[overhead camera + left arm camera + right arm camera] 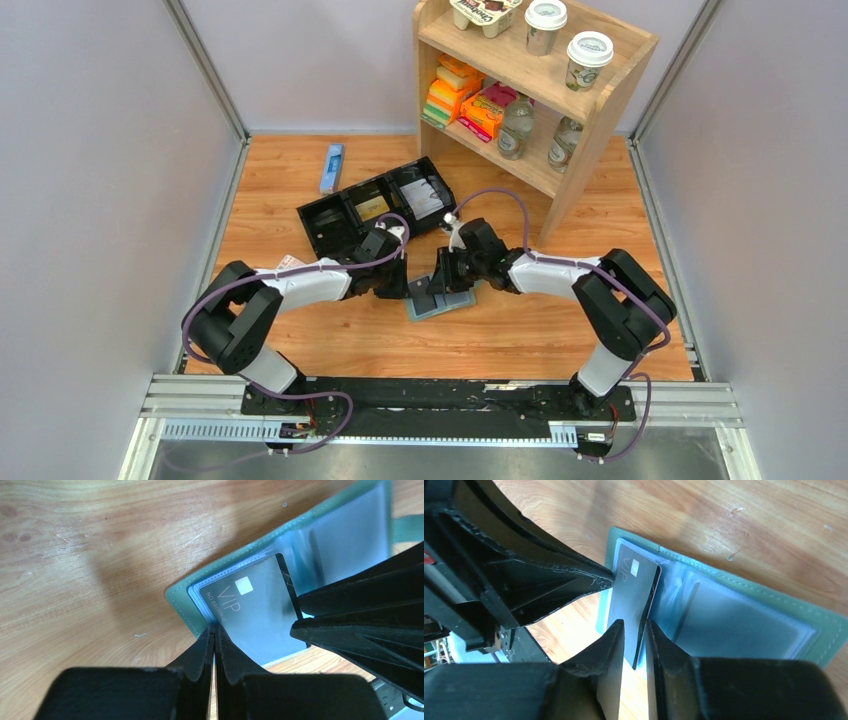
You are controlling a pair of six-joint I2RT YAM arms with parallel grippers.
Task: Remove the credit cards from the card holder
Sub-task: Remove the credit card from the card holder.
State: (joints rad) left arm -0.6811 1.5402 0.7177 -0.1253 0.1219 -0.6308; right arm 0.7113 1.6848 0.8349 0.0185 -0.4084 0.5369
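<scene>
card holder (425, 308) lies open mid-frame on the table (300, 345), left hand (214, 630) pinched tight on its edge, seemingly to anchor it while the right hand (636, 632), narrowed around the vip card (631, 592), draws it from its pocket.

My gripper (635, 625) straddles the dark VIP card (631, 595) — its edge tilted up from the open card holder (744, 622) on the wooden tabletop (724, 520).

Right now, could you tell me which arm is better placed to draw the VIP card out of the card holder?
The right. The right gripper has the VIP card between its fingers, tilted up from the card holder. The left gripper is pinched shut on the holder's edge, steadying it.
</scene>
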